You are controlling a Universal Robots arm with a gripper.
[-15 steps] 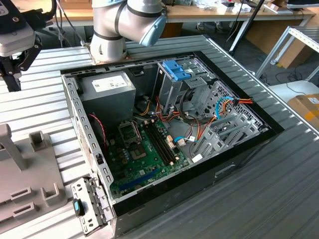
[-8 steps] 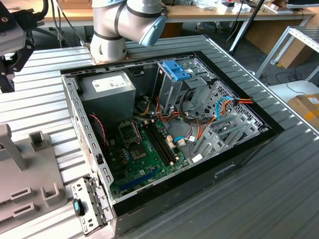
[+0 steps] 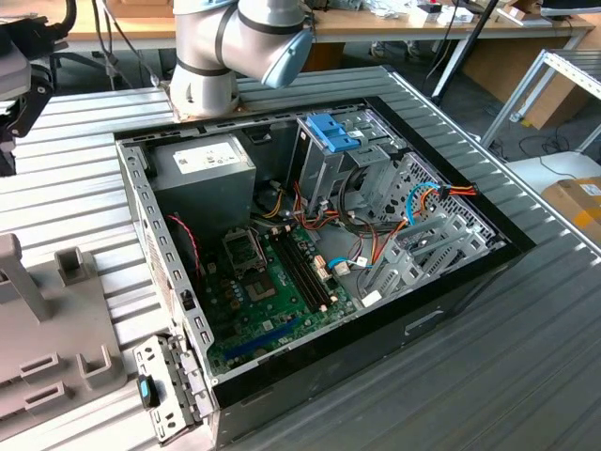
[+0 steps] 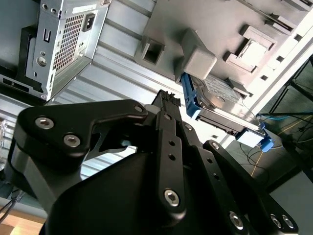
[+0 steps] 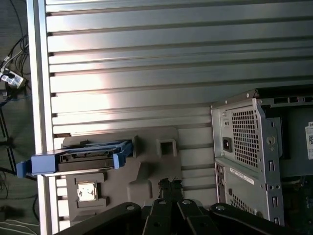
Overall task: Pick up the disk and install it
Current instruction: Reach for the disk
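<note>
The disk [image 5: 80, 159], a grey metal drive in a bright blue carrier [image 4: 221, 100], stands on its edge in a slot of a grey fixture block [image 5: 146, 156] on the ribbed metal table. My gripper [image 5: 171, 185] hovers above the fixture, a short way off the disk and not touching it. Its black fingertips [image 4: 166, 95] are together with nothing between them. In the exterior view, the open computer case [image 3: 451, 291] lies on its side, and its metal drive cage with a blue latch [image 3: 331, 132] rises near the back.
The arm's base [image 3: 202, 89] stands behind the case. Part of the grey fixture [image 3: 56, 329] lies at the exterior view's left. A metal bracket [image 3: 164, 390] attached to the case sticks out at its rear corner. The case's perforated rear panel [image 5: 244, 142] is beside the fixture.
</note>
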